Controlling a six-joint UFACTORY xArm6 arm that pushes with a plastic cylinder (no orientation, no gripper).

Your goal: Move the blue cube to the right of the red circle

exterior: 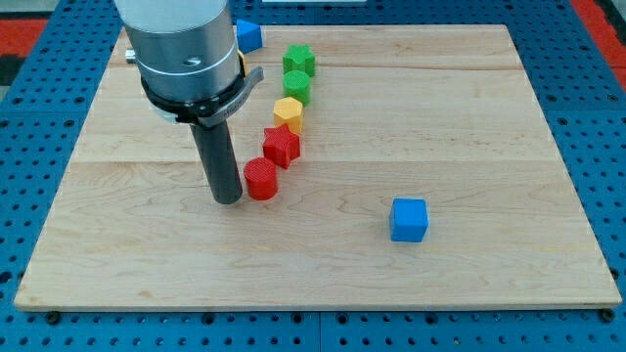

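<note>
**A:** Start at the view's left. What's there?

**B:** The pale wooden board [137, 244] lying on a blue pegboard surface [29, 176]. Above its upper left stands the arm's grey metal cylinder [181, 44], and from it drops the straight dark rod. My tip [227, 200] rests on the board, left of centre.

**A:** Is the tip holding anything?

**B:** No. It is a bare rod end with nothing to open or close, and it carries nothing. The red round plastic block [261, 180], the red circle, sits just beside it on the view's right; I cannot tell whether they touch.

**A:** And beyond that?

**B:** A close chain of blocks runs up and to the right from the red circle: a red star-shaped block [282, 146], a yellow hexagonal block [289, 112], a green round block [296, 86], then a green star-shaped block [299, 61]. Left of that top star, partly hidden behind the grey cylinder, is a second blue block [249, 35]; its shape is unclear.

**A:** Where is the blue cube?

**B:** The blue plastic cube [409, 220] stands alone, well apart from the tip and the chain, to the right of the red circle and lower in the view.
</note>
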